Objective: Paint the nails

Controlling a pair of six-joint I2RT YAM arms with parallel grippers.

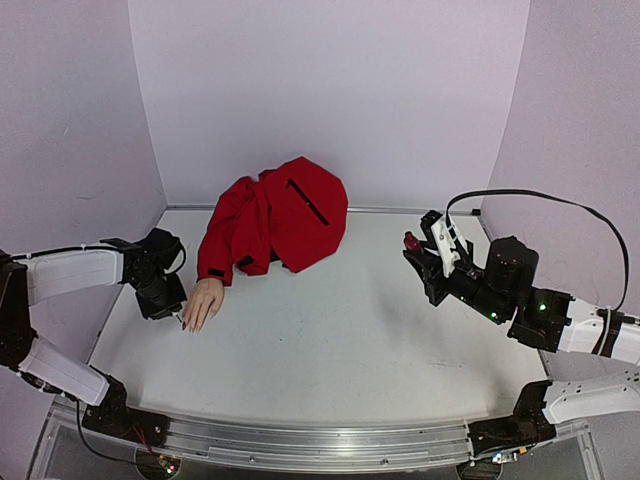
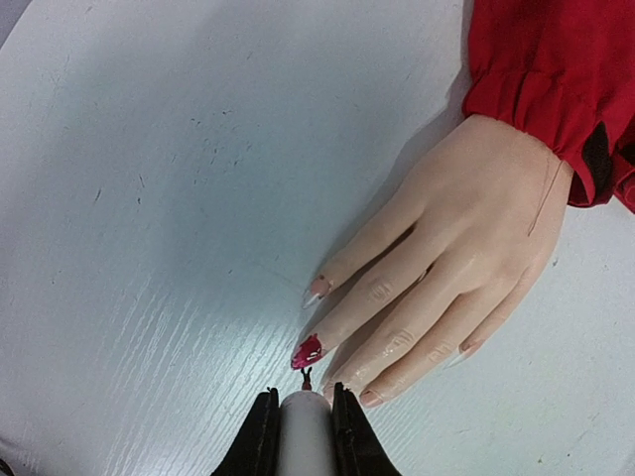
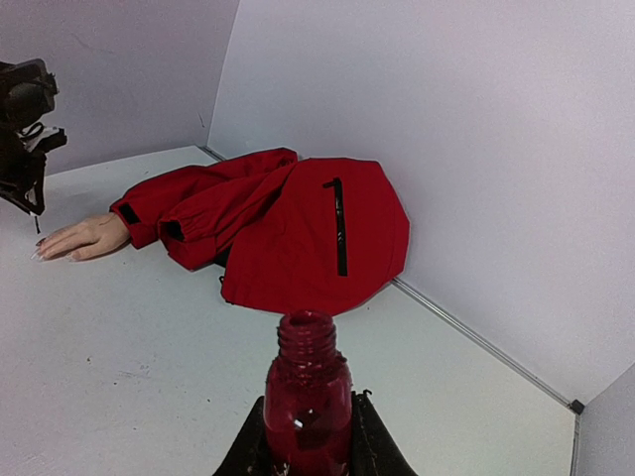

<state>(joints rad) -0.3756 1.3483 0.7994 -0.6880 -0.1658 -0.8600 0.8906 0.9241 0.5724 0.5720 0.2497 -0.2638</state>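
The beige mannequin hand (image 2: 466, 228) lies flat on the table, fingers spread, its wrist in a red sleeve (image 2: 556, 69). One of the nails (image 2: 308, 352) is coated dark pink-red; the nails beside it (image 2: 316, 291) (image 2: 369, 398) look pale. My left gripper (image 2: 304, 397) is shut on the white cap (image 2: 305, 436), whose thin brush tip (image 2: 307, 377) points at the painted nail, just short of it. In the top view this gripper (image 1: 172, 305) sits at the hand's (image 1: 203, 300) fingertips. My right gripper (image 3: 310, 400) is shut on the open red polish bottle (image 3: 308, 397), held upright off to the right (image 1: 411, 241).
The crumpled red jacket (image 1: 280, 215) lies at the back of the white table (image 1: 330, 350), near the rear wall. Side walls close in left and right. The right arm (image 1: 500, 285) hovers over the table's right side.
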